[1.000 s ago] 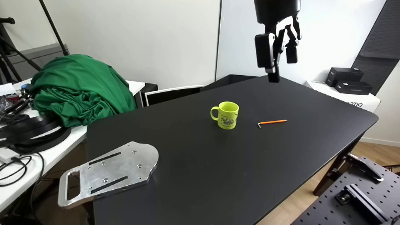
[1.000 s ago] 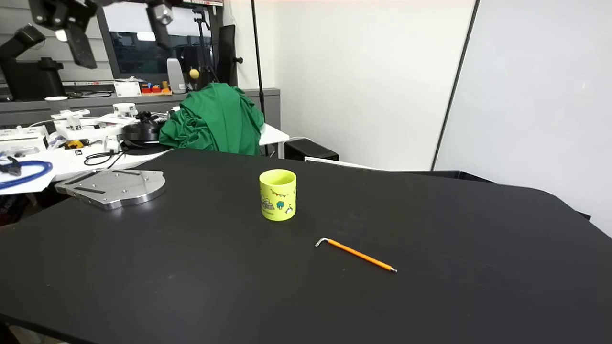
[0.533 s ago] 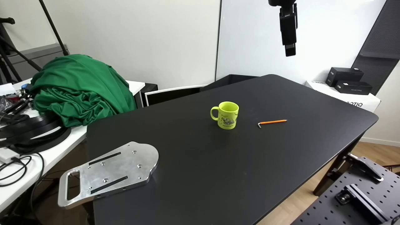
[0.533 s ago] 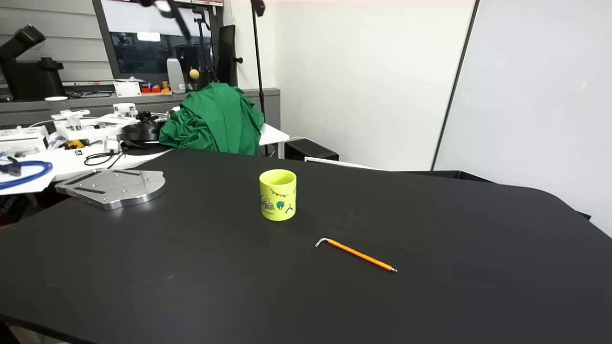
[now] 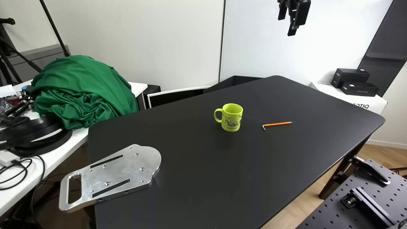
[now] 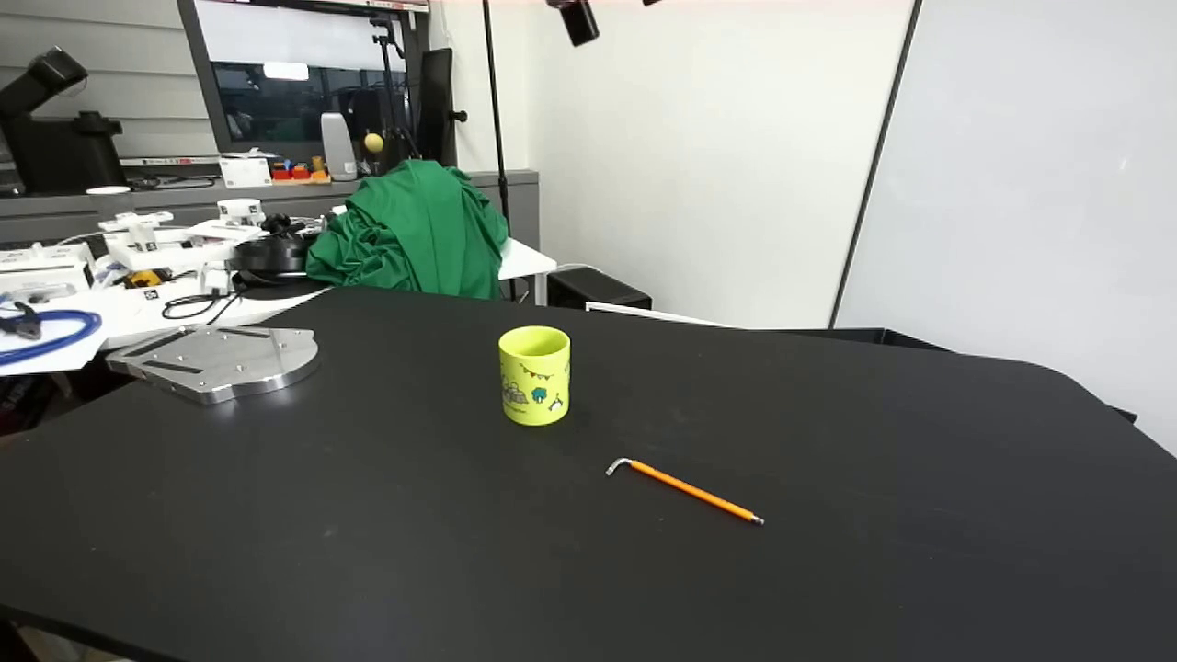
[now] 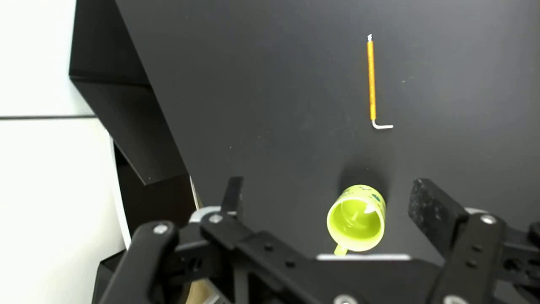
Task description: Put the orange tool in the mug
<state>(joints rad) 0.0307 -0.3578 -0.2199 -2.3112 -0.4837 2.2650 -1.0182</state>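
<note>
The orange tool (image 5: 278,124) is a thin orange stick with a bent metal end, lying flat on the black table; it also shows in an exterior view (image 6: 694,491) and in the wrist view (image 7: 371,80). The lime-green mug (image 5: 231,121) stands upright beside it, nearer the bent end, also in an exterior view (image 6: 534,386). My gripper (image 5: 286,24) is open and empty, high above the table, and only its fingertips show in an exterior view (image 6: 616,15). In the wrist view the mug (image 7: 356,219) appears far below, between the spread fingers of the gripper (image 7: 327,190).
A silver metal plate (image 5: 117,171) lies at one end of the black table (image 5: 203,184), also in an exterior view (image 6: 230,359). A green cloth (image 5: 82,92) heaps on a white side table. A black bin (image 7: 126,122) is beside the table edge. White wall panels (image 6: 717,165) stand behind.
My gripper has risen higher and turned; in an exterior view it has moved from the upper left toward the middle top. The orange tool and mug have not moved.
</note>
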